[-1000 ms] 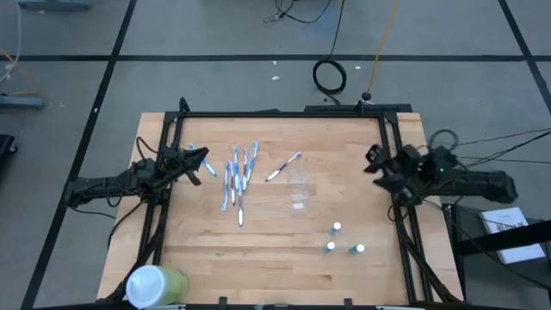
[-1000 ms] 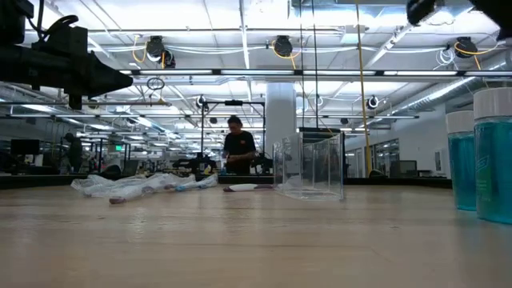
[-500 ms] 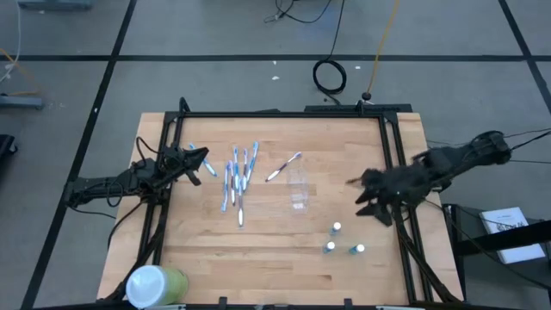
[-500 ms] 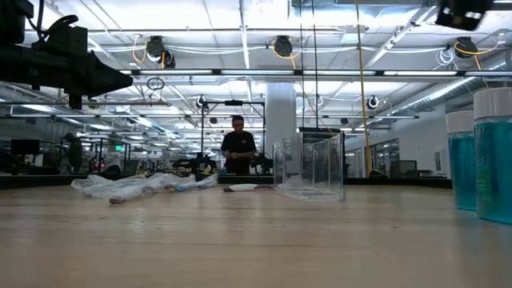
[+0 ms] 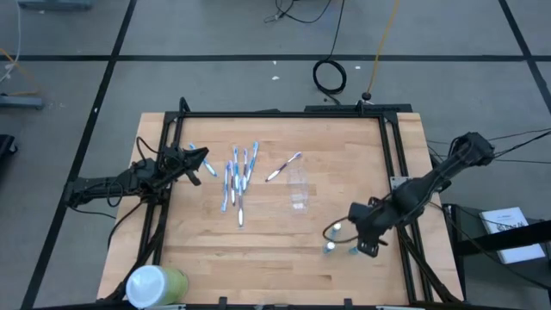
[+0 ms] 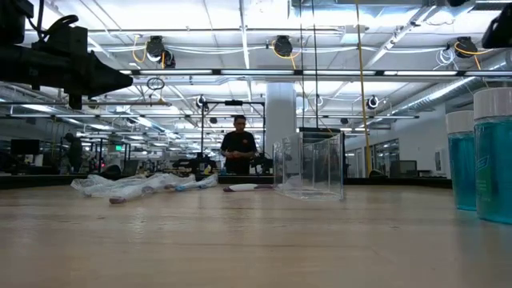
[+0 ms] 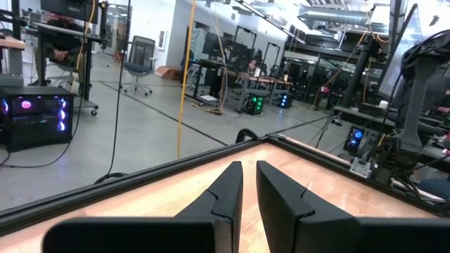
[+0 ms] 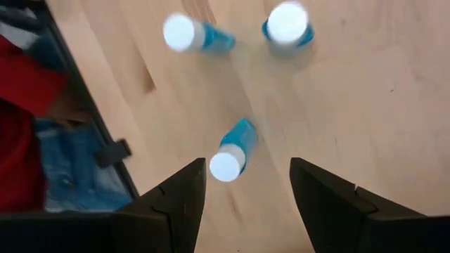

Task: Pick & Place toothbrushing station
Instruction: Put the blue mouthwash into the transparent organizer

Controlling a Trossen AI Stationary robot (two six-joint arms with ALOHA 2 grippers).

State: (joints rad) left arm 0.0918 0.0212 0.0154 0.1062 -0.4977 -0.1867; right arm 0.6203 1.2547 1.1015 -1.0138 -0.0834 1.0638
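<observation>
Three white-capped blue tubes (image 8: 228, 158) stand upright on their bases at the near right of the table. My right gripper (image 8: 246, 186) hovers open above them, pointing steeply down, and touches none. In the high view it (image 5: 351, 238) covers part of the group. Several blue-and-white toothbrushes (image 5: 237, 176) lie flat left of centre, with a pinkish-purple brush (image 5: 284, 166) beside them. The clear cup (image 5: 299, 189) rests on the wood at the centre. My left gripper (image 5: 203, 160) waits shut and level at the left edge, above the table.
A large pale-green container (image 5: 155, 282) stands at the near left corner. A dark frame rail (image 5: 284, 114) runs along the far edge and down both sides. Bare wood lies between the cup and the tubes. A person (image 6: 240, 148) stands in the room beyond.
My right gripper has swung from the table's right edge inward and toward the near edge, coming down over the tubes. It has tipped from roughly level to pointing steeply down and has rolled. Nothing on the table has moved.
</observation>
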